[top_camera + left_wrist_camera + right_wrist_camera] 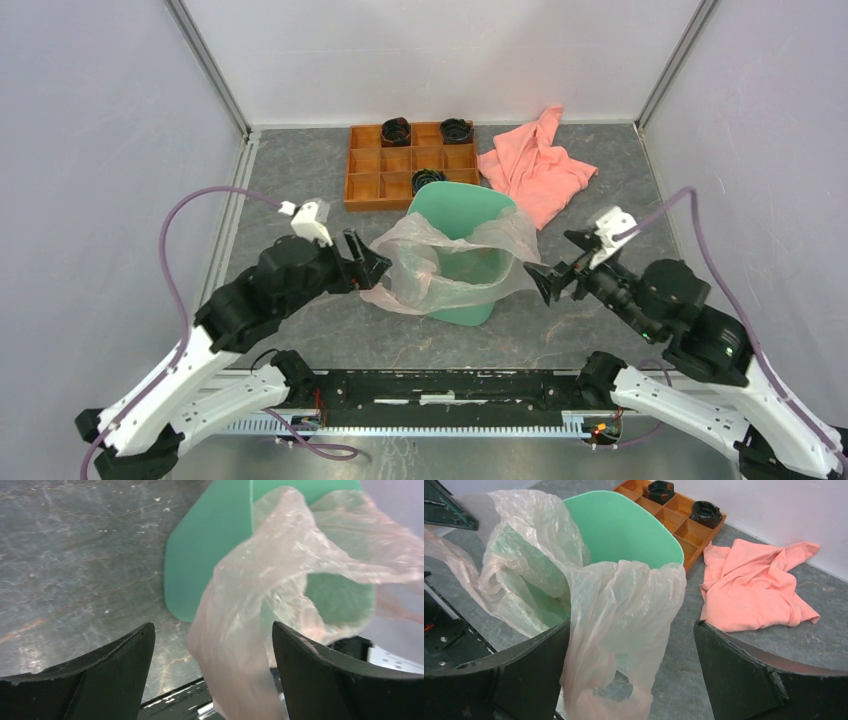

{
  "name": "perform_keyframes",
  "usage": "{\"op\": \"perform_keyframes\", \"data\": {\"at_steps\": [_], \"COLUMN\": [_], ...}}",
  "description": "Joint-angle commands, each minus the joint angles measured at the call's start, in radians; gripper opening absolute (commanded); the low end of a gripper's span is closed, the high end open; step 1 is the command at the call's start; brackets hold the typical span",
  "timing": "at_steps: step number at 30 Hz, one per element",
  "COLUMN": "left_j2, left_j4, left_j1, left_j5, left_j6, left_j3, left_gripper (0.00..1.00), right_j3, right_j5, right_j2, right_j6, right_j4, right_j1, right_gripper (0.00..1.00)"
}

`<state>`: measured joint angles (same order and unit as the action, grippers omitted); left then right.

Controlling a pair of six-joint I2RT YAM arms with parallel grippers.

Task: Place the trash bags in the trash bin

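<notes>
Our left gripper (370, 258) is released, jaws spread wide, and the bag (412, 262) hangs loose between its fingers (115, 672). Our right gripper (552, 262) is released too, with film drooping between its spread fingers (744, 675). The bag drapes over the near rim of the bin (455, 210), between both grippers.

The bin (462, 215) stands mid-table, with the bag (415, 262) draped over its near rim and down both sides. The tray (365, 175) sits just behind it, the towel (535, 165) right of the tray. The left gripper (368, 262) flanks the bag's left side, the right gripper (553, 262) its right.
</notes>
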<state>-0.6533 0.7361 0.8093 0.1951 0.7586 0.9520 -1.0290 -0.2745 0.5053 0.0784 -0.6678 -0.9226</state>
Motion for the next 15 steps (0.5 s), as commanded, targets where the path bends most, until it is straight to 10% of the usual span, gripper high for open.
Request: {"op": "perform_keyframes", "data": {"at_steps": [1,5,9,15], "left_j2": [-0.095,-0.167,-0.211,-0.246], "left_j4": [0.006,0.011,0.006,-0.06], "left_j1": [0.001,0.001,-0.003,-0.051], "left_j5": [0.1,0.159,0.184,0.116], "left_j6": [-0.115,-0.143,-0.174,-0.188], "left_j3": [0.078,0.129,0.163,0.162], "left_gripper": [0.88,0.73,0.6,0.45], "right_j3": [-0.022,-0.036,-0.068,-0.139], "right_j5": [-0.031,-0.169,-0.363,-0.456], "right_j2": [0.107,0.164,0.219,0.352], "right_j6": [-0.044,-0.02,0.045,0.021], "right_j4": [0.094,0.112,0.103,0.115], "right_j1": [-0.001,-0.001,-0.001,0.006], "right_gripper": [0.98,0.94,0.55,0.27]}}
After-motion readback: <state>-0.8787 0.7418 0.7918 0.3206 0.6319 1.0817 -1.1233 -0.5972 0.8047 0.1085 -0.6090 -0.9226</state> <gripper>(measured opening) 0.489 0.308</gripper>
